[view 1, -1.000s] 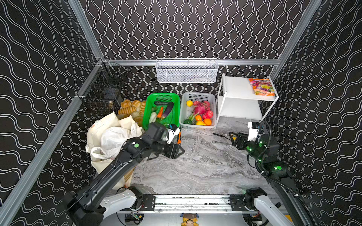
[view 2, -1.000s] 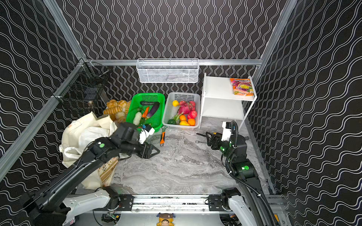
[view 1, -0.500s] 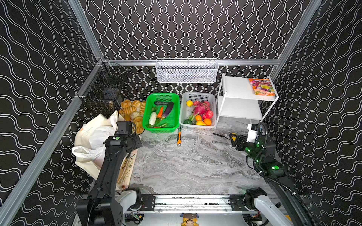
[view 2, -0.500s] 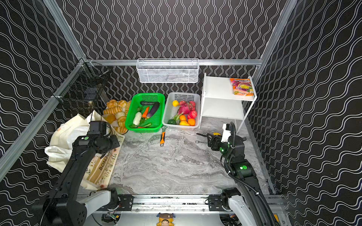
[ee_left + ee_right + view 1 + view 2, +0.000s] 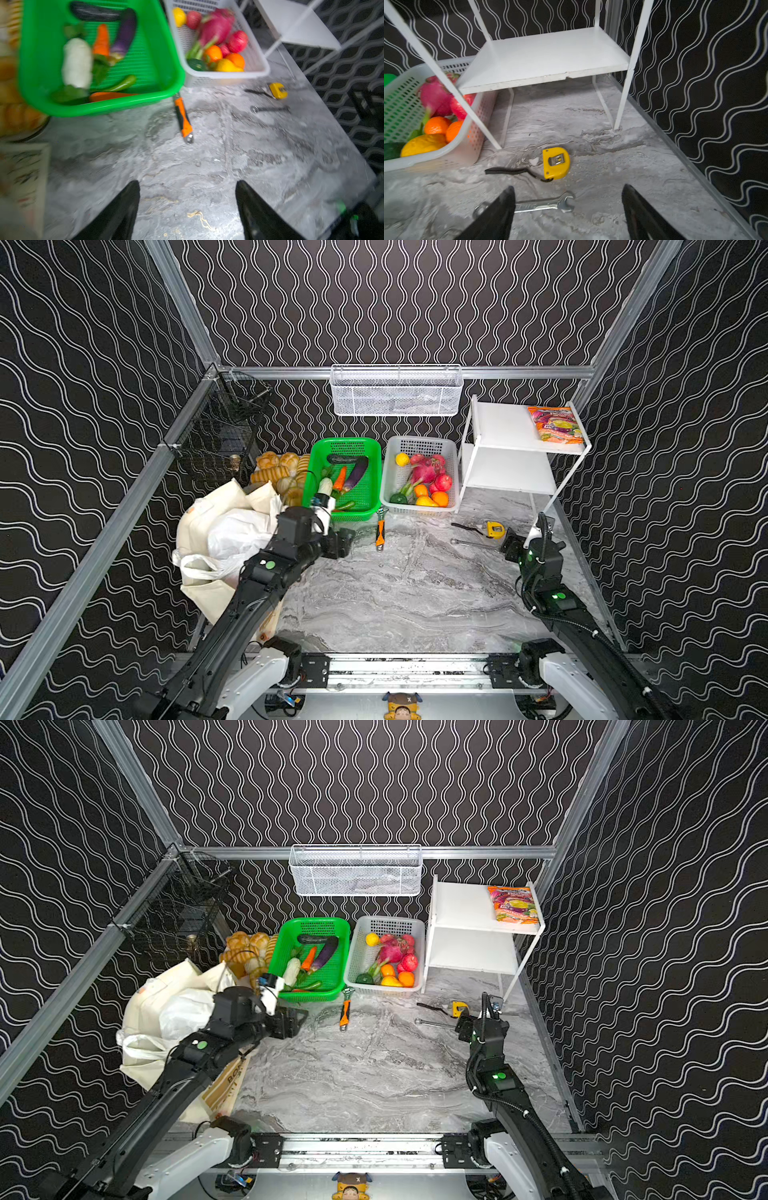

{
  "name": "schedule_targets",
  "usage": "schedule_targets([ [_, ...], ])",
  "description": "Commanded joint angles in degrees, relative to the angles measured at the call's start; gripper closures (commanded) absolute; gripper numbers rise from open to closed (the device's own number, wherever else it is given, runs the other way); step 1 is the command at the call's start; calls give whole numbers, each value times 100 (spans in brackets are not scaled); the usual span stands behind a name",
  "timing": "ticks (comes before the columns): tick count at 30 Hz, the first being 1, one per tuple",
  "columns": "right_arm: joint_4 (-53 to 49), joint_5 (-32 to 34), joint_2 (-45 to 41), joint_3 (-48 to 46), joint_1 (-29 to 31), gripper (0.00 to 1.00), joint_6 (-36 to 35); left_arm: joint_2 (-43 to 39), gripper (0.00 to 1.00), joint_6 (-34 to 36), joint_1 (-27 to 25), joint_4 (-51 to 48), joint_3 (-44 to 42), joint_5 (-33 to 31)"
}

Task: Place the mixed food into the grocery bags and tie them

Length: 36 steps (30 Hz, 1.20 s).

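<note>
A: Left gripper [image 5: 187, 184] swung back off canvas tote [image 5: 139, 1009], now before green basket [image 5: 349, 444], fingers wide apart, empty.
B: Right gripper [image 5: 568, 190]?
A: Spread too, nothing held, above wrench [image 5: 542, 204]. Plastic bag [image 5: 183, 1011] lies on the tote, far left. Tote print reads "BOA", rest hidden.

bags [image 5: 199, 522] [image 5: 237, 535] 2 | plastic baskets [image 5: 372, 472] [image 5: 419, 512] 2 | wrenches [image 5: 379, 531] [image 5: 473, 544] 2 | tape measure [image 5: 494, 529] 1
</note>
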Motion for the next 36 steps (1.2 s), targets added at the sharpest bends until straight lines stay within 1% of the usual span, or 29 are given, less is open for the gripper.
schedule_targets([
  [1, 1392, 383, 344, -253, -18, 18, -567, 183, 19, 560, -550, 1006, -256, -949],
  [3, 2033, 384, 725, -491, -37, 19, -591, 366, 16, 641, -564, 1293, -447, -1445],
  [5, 2732, 131, 1103, -711, -98, 18, -682, 572, 12, 890, -559, 1512, -600, -2029],
  [6, 3153, -73, 1319, -823, -133, 18, -776, 666, 9, 950, -551, 1733, -726, -2474],
  [8, 4031, -295, 1824, -1020, -195, 18, -895, 868, 6, 1253, -454, 2076, -956, -2858],
  [10, 4429, -701, 2155, -1081, -323, 18, -896, 1064, 4, 1372, -204, 2149, -1055, -2953],
  [11, 4752, -936, 2399, -1123, -400, 18, -881, 1149, 4, 1302, 40, 2246, -1145, -2846],
  [12, 5254, -1192, 2678, -1207, -469, 18, -899, 1182, 4, 1261, 314, 2451, -1303, -2632],
  [13, 5762, -1403, 2965, -1243, -535, 17, -1088, 1189, 4, 1237, 479, 2642, -1438, -2631],
  [14, 6049, -1500, 3162, -1245, -545, 17, -1335, 1184, 4, 1266, 586, 2904, -1587, -2762],
  [16, 6175, -1501, 3363, -1244, -662, 17, -1221, 1112, 4, 1505, 727, 3452, -1876, -2986],
  [17, 6284, -1604, 3519, -1310, -752, 16, -1093, 1066, 4, 1530, 840, 3720, -2005, -3105],
  [18, 6793, -1799, 3820, -1453, -849, 16, -1076, 1043, 4, 1496, 1001, 3956, -2148, -3017],
  [20, 8460, -1777, 4568, -1703, -868, 15, -1237, 1115, 3, 1415, 1243, 4491, -2416, -2710],
  [21, 8408, -1753, 4490, -1785, -875, 13, -1182, 1229, 3, 1428, 1293, 4808, -2528, -2561],
  [23, 7378, -1581, 4007, -1651, -889, 10, -978, 1386, 4, 1599, 1300, 5004, -2602, -2359],
  [24, 6970, -1563, 3937, -1480, -889, 9, -966, 1468, 3, 1630, 1301, 5166, -2675, -2312],
  [25, 6827, -1484, 3997, -1351, -886, 8, -1000, 1538, 3, 1658, 1299, 5419, -2785, -2289],
  [27, 7034, -1317, 4292, -1184, -886, 6, -1014, 1751, 3, 1798, 1331, 6457, -3176, -2198],
  [28, 7019, -1151, 4329, -1145, -891, 4, -971, 1918, 3, 1863, 1358, 6980, -3329, -2123],
  [29, 6686, -1024, 4211, -1062, -886, 0, -852, 2162, 3, 1914, 1394, 7555, -3460, -2061],
  [31, 6188, -888, 4134, -898, -890, 0, -767, 2621, 3, 1915, 1445, 8508, -3606, -1825],
  [32, 6239, -874, 4165, -888, -886, 0, -763, 2874, 2, 1956, 1472, 8844, -3609, -1638],
  [34, 6683, -809, 4289, -995, -879, 0, -835, 3382, 2, 2009, 1481, 9064, -3478, -1603],
  [36, 6652, -723, 4240, -1025, -860, 0, -810, 3971, 2, 2015, 1513, 9534, -3447, -1537],
])
